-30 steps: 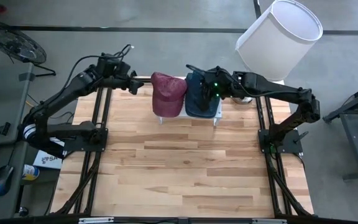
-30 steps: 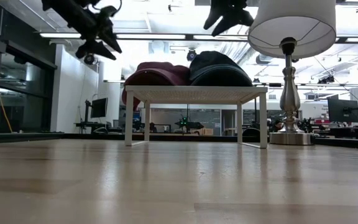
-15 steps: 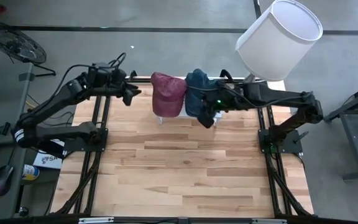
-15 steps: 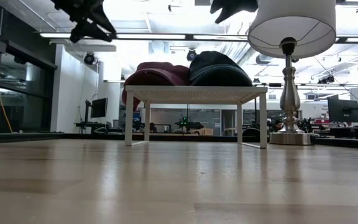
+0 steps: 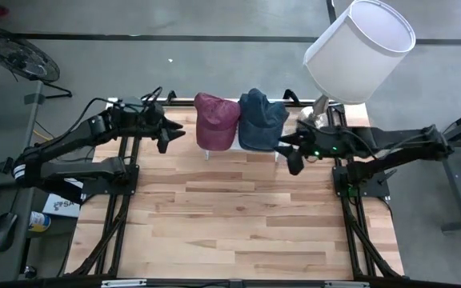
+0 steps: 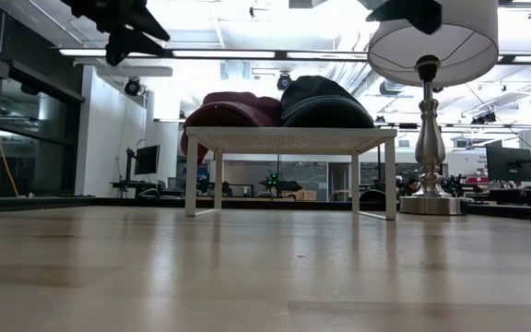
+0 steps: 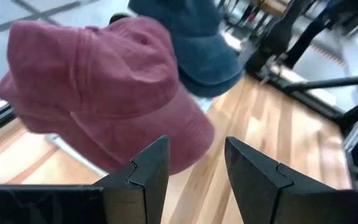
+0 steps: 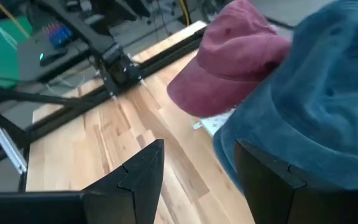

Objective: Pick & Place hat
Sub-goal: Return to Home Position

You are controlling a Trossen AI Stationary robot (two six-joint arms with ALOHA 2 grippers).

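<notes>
We see one shelf point(image 6: 289, 140) at the table's point(image 5: 238, 216) far edge, carrying two piles that touch: red cap point(image 5: 215, 120) on the left arm's side, blue cap point(image 5: 260, 118) on the right's. How many caps lie in each pile we cannot tell. One lamp point(image 5: 358, 50) stands beside it. Left gripper point(image 5: 170, 136) and right gripper point(image 5: 289, 157) flank the shelf, fingers apart, empty.

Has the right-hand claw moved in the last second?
Yes. The right gripper pulled back off the blue cap and now sits beside the shelf's right end.
</notes>
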